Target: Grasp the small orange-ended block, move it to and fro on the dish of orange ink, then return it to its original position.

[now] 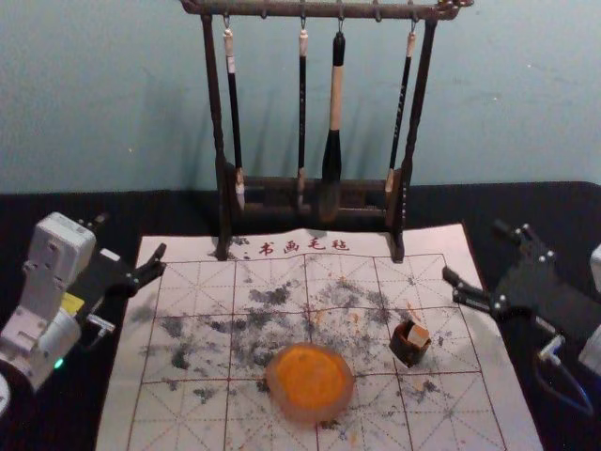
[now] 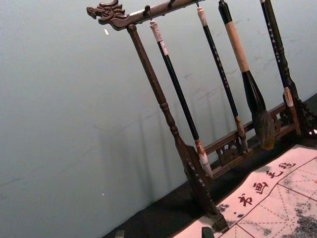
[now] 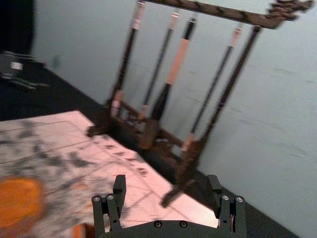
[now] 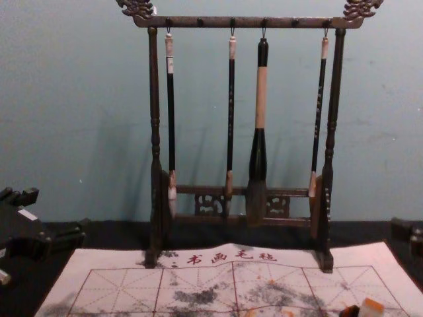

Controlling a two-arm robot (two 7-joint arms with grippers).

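The small orange-ended block (image 1: 418, 334) leans in a small dark holder (image 1: 408, 352) on the mat, right of the dish of orange ink (image 1: 308, 380). The chest view has the block (image 4: 371, 308) at the bottom right; in the right wrist view the dish (image 3: 19, 202) is partly cut off. My right gripper (image 1: 474, 251) hangs open beyond the mat's right side, apart from the block; its fingers stand wide in the right wrist view, where the gripper (image 3: 166, 185) holds nothing. My left gripper (image 1: 132, 237) stays open at the mat's left edge; its tips (image 2: 163, 233) show in the left wrist view.
A dark wooden rack (image 1: 218, 122) with several hanging brushes stands at the mat's back edge. The ink-stained calligraphy mat (image 1: 188, 413) lies over a black tablecloth (image 1: 545, 202), with a pale wall behind. A cable loops below the right gripper.
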